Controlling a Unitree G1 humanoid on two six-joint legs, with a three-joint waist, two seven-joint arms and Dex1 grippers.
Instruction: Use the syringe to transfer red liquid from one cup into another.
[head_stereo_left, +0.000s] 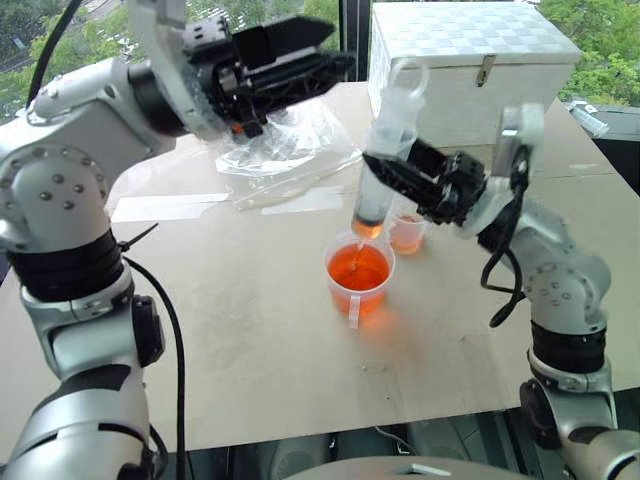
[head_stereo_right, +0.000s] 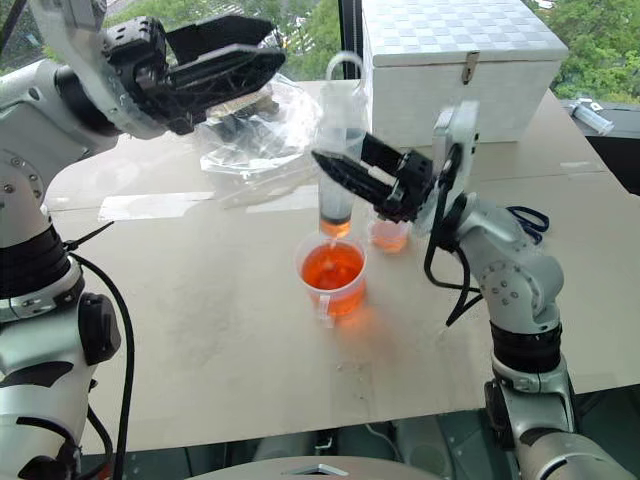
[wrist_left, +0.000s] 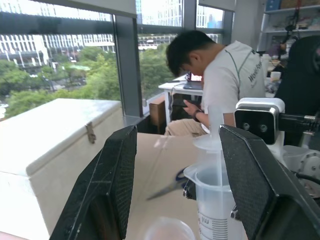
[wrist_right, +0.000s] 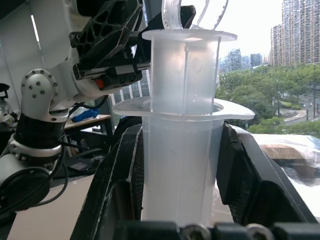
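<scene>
A: Why's the syringe (head_stereo_right: 336, 150) parked like that?

B: Near first: big beaker (head_stereo_right: 332, 277) has red liquid (head_stereo_right: 332, 266), tip hanging just above it so drips land inside. My right gripper (head_stereo_right: 352, 172) is clamped on the barrel, upright. Small cup (head_stereo_right: 389, 235) behind holds a little. Left gripper (head_stereo_right: 245, 60) is up high, jaws apart, holding nothing.

The left pincer (wrist_left: 177, 195) stands open, its black fingers (wrist_left: 107, 192) apart. Between them rises the clear syringe (wrist_left: 216, 200), upright. Behind it sits a white box (wrist_left: 55, 150) with a latch, and a person (wrist_left: 215, 85) bends by the window.
</scene>
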